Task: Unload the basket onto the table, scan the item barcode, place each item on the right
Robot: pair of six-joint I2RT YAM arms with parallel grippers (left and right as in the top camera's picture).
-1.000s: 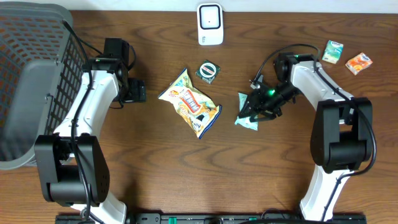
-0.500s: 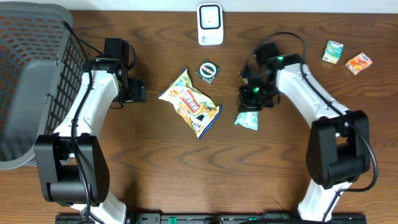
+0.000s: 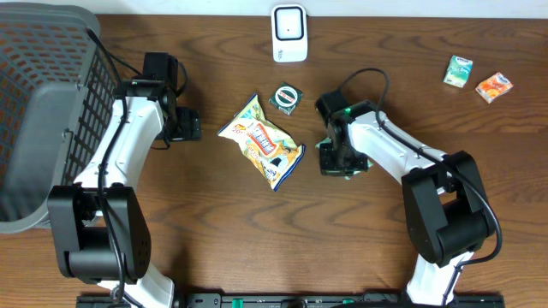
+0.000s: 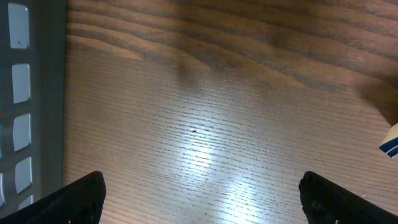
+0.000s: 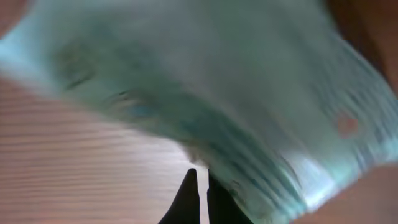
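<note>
- The packet (image 3: 327, 161) lies flat on the table (image 3: 257, 231), a bit right of the middle of the top view. It is just right of the chip bag (image 3: 261, 139).
- The right claw (image 3: 342, 161) sits on top of the packet and hides most of it. Only small teal bits peek out by the claw.
- In the right wrist view the right claw (image 5: 199, 177) has its two fingers pressed together, with the tips right at the packet (image 5: 217, 93). The view is too blurry to tell if a bit of wrapper is caught between them.
- I think the claw is low like this so it can grab the thin packet by an edge and lift it.
- The scanner (image 3: 289, 32) stands at the top middle, well apart from the packet. The packet has to get there, so the scan is not yet done.
- In the wrist view the packet runs from upper left to lower right, and its stripes slant the same way. From above, too much is hidden to tell its long way. No barcode shows, so I cannot tell which way it faces.
- The left claw (image 4: 200, 180) is spread wide over bare table, next to the basket (image 4: 31, 93). It holds nothing. It seems to wait out of the way.
</note>
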